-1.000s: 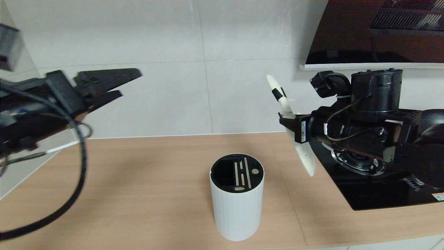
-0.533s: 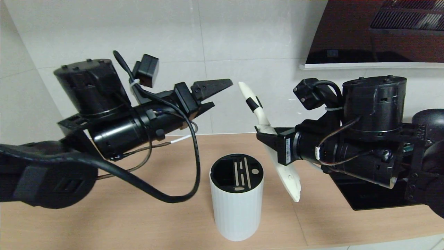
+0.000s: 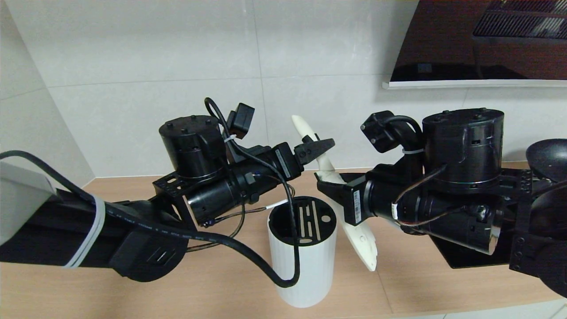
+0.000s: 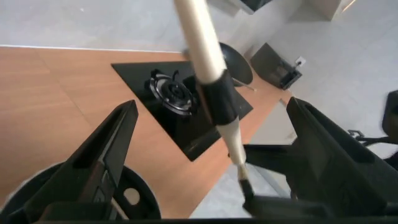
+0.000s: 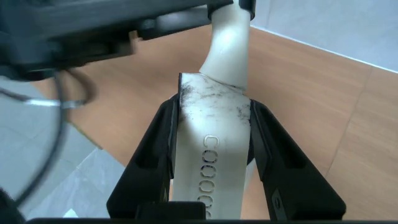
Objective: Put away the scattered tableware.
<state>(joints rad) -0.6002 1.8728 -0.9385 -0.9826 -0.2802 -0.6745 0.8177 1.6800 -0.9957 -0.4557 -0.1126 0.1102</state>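
one knife (image 3: 362,241), middle hidden — right end effector (image 3: 333,186) clamped there, left end effector (image 3: 315,148) spread around handle.

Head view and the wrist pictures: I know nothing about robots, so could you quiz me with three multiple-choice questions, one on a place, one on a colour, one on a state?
1. Where does the white holder stand?
A) on the wooden counter
B) on the stove
C) in a drawer

2. What colour is the band round the handle of the knife?
A) red
B) black
C) green

3. How is the left gripper?
A) shut on the holder
B) shut on the knife
C) open

Answers:
1 A: its base rests on the wood.
2 B: a black ring wraps the pale handle.
3 C: its fingers stand wide apart on either side of the handle, while the right gripper clamps the knife.
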